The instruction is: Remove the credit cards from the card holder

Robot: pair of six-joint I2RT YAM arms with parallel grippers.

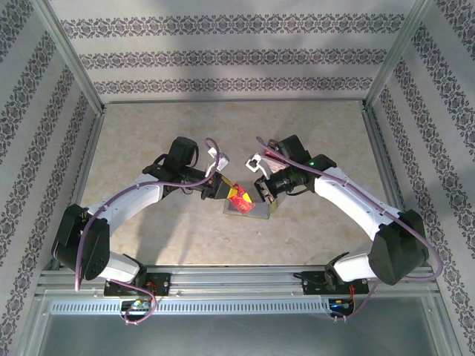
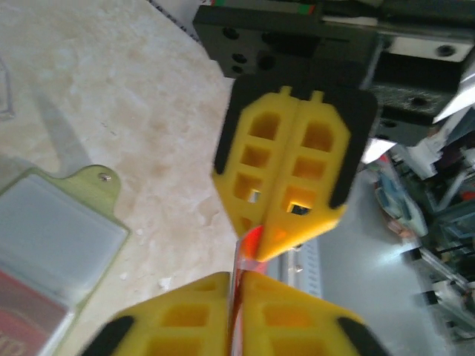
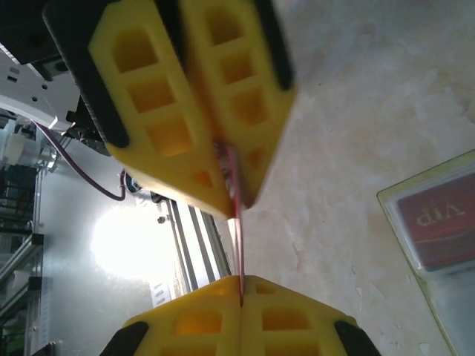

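Note:
Both grippers meet over the middle of the table, each pinching one red credit card (image 1: pixel 240 197) held edge-on above the surface. My left gripper (image 1: pixel 223 189) is shut on it from the left and my right gripper (image 1: pixel 260 191) from the right. In the left wrist view the left gripper (image 2: pixel 237 278) clamps the card (image 2: pixel 250 247), with the other arm's yellow fingers (image 2: pixel 289 170) above. In the right wrist view the right gripper (image 3: pixel 241 285) holds the thin card edge (image 3: pixel 240 245). The olive-green card holder (image 1: pixel 256 211) lies spread open on the table, with another red card (image 3: pixel 438 215) in a clear pocket.
The tabletop (image 1: pixel 148 141) is pale and marbled, closed in by patterned walls on three sides. An aluminium rail (image 1: pixel 237 278) runs along the near edge by the arm bases. The holder's tab with a snap (image 2: pixel 100 182) lies just right of my left fingers.

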